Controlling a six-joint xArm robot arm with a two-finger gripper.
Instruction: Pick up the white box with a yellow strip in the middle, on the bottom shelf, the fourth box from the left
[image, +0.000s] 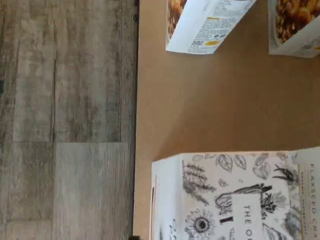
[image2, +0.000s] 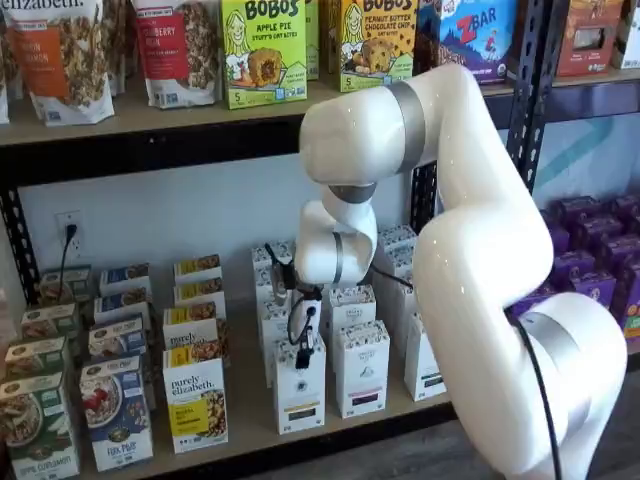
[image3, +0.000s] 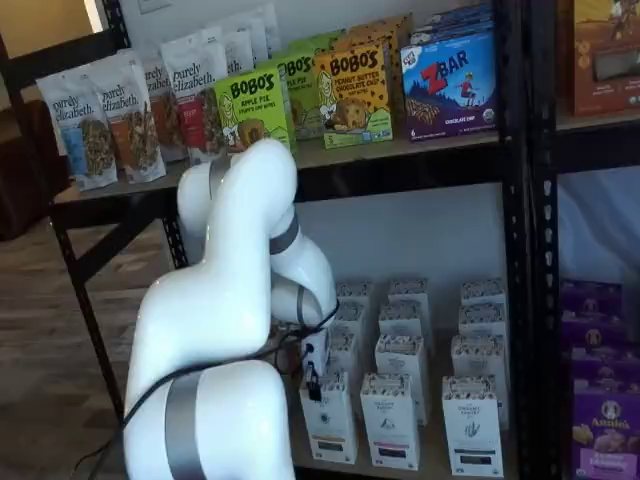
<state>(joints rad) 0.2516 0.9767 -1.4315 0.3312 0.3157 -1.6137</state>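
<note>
The white box (image2: 299, 392) with a thin yellow strip stands in the front row on the bottom shelf (image2: 250, 425), right of a yellow-banded purely elizabeth box (image2: 195, 402). It also shows in a shelf view (image3: 329, 422). My gripper (image2: 302, 350) hangs straight above its speckled top, black fingers at or just over the top edge. The gripper also shows in a shelf view (image3: 314, 384). No gap between the fingers can be made out. The wrist view shows the box's patterned top (image: 235, 200) close below the camera on the tan board (image: 200, 110).
A like white carton with a dark strip (image2: 362, 370) stands close on the right, with more rows of white cartons behind. Cereal boxes (image2: 115, 410) stand at the left. The shelf's front edge and grey plank floor (image: 65, 120) show in the wrist view. The upper board (image2: 150, 120) hangs overhead.
</note>
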